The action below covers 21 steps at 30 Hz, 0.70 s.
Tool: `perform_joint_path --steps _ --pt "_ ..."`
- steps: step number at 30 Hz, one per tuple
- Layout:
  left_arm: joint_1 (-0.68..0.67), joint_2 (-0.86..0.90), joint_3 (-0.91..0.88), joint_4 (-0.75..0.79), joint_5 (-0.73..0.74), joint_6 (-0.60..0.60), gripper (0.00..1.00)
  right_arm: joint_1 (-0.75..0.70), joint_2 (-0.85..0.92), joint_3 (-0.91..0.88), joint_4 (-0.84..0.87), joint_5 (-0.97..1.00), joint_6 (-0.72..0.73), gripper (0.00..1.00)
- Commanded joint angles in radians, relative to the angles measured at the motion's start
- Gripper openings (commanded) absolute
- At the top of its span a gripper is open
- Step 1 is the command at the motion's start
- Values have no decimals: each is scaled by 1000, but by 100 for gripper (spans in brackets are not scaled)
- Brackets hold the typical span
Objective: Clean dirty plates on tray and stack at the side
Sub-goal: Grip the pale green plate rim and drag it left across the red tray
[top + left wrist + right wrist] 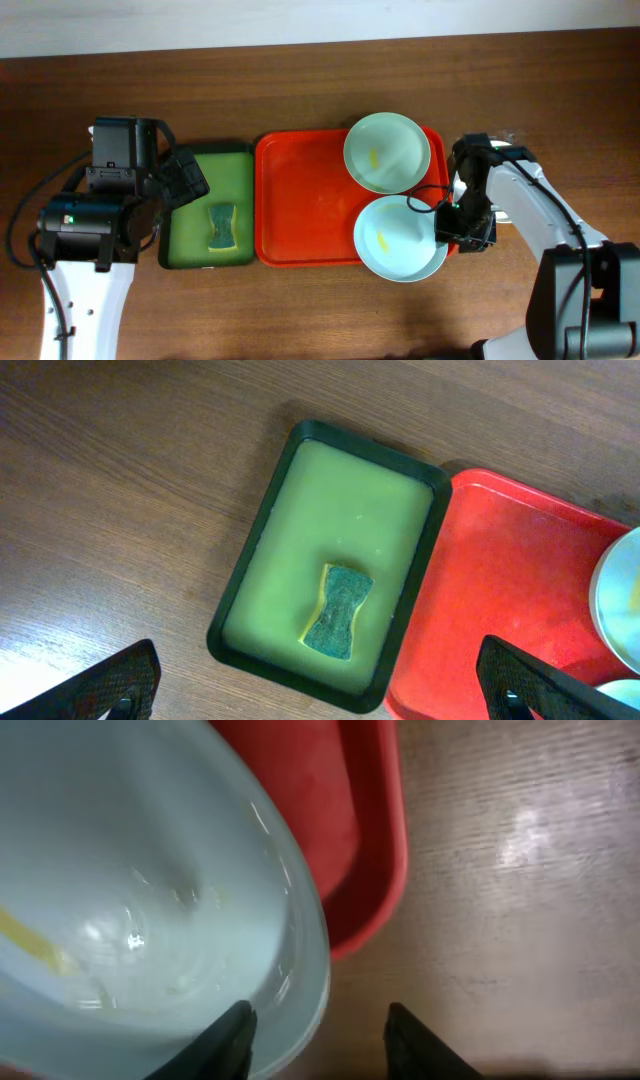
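Observation:
Two pale mint-blue plates lie at the right end of the red tray [300, 200]. The far plate [385, 152] and the near plate [395, 240] each carry a small yellow smear. The near plate overhangs the tray's front edge. My right gripper [447, 222] is at this plate's right rim. In the right wrist view the gripper [318, 1012] straddles the rim of the plate [150, 870], one finger over the plate and one outside, with a gap still showing. My left gripper [185, 180] hovers wide open and empty over the green tray.
A dark green tray [195, 225] with a green-and-yellow sponge [221, 226] stands just left of the red tray. In the left wrist view the sponge [337, 611] lies in the green tray [350, 500]. Bare wooden tabletop [300, 310] surrounds both trays.

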Motion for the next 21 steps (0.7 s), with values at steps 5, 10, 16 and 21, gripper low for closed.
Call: perform_joint_path --steps 5,10,16,21 --pt "2 -2 11 -2 8 -13 99 8 1 -112 106 13 47 24" --pt "2 -2 11 -1 8 -13 99 10 1 -115 136 -177 46 4" --pt "2 -2 11 -2 8 -13 99 76 1 -115 227 -405 53 4" --pt "2 -2 11 -2 8 -13 99 216 2 -115 403 -411 291 4"
